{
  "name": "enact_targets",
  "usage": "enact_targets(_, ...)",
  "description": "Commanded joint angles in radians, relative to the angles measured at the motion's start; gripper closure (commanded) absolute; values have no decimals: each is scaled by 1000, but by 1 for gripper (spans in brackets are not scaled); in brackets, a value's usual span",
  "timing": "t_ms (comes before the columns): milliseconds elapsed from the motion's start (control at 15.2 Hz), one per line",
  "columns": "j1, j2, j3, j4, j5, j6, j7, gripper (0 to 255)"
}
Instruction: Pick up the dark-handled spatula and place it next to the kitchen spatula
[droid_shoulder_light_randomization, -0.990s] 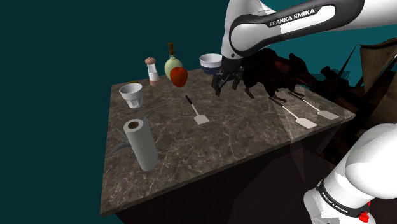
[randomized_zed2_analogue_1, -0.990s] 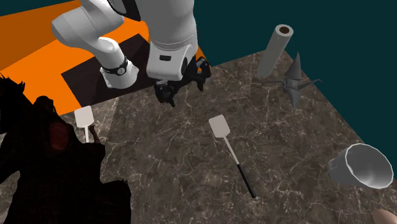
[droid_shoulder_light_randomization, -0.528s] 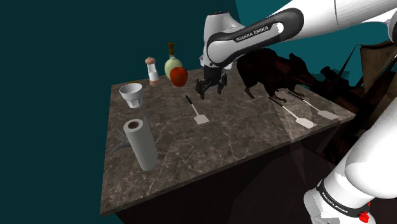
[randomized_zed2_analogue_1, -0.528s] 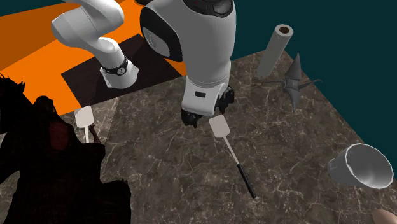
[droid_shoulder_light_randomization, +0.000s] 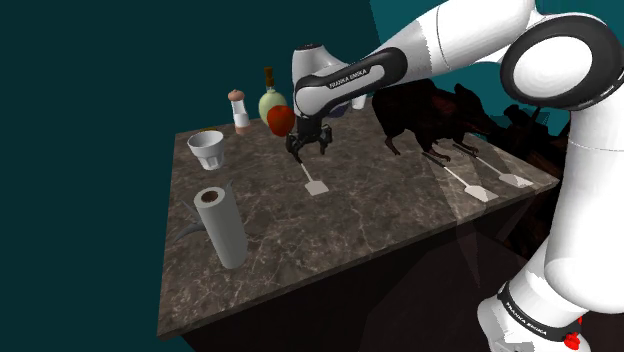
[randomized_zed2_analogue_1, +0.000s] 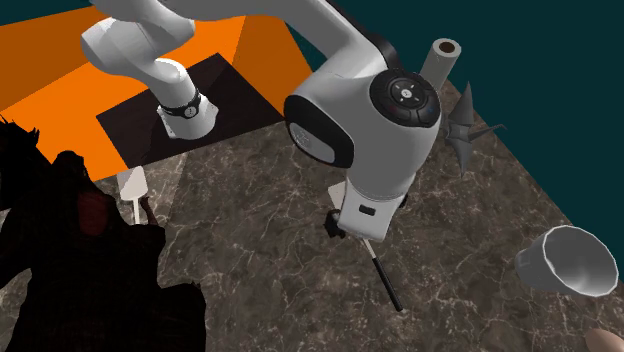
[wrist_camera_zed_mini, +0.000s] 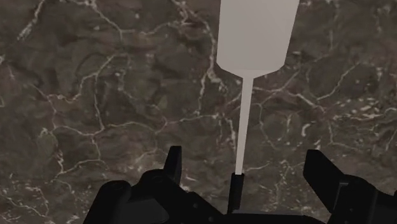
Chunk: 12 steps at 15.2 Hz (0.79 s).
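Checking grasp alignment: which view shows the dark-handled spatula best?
The wrist view: the spatula shows blade and shaft, centred in the open gripper. The shoulder view shows its blade end; in the second exterior view the arm hides most but the handle.

Dark, pale-veined tabletop. Carries at the shoulder view's left a paper roll on end, with a white cup behind it; along the far edge a shaker, green bottle and red round object. Holds mid-surface a flat-lying dark-handled spatula — near the right edge a pale spatula beside a second pale spatula
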Motion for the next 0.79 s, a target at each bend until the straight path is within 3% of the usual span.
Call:
enact_targets(0, 15, 84, -8, 93, -16, -14, 33, 0)
enact_targets(726, 20, 146, -17, 77, -29, 62, 44, 0)
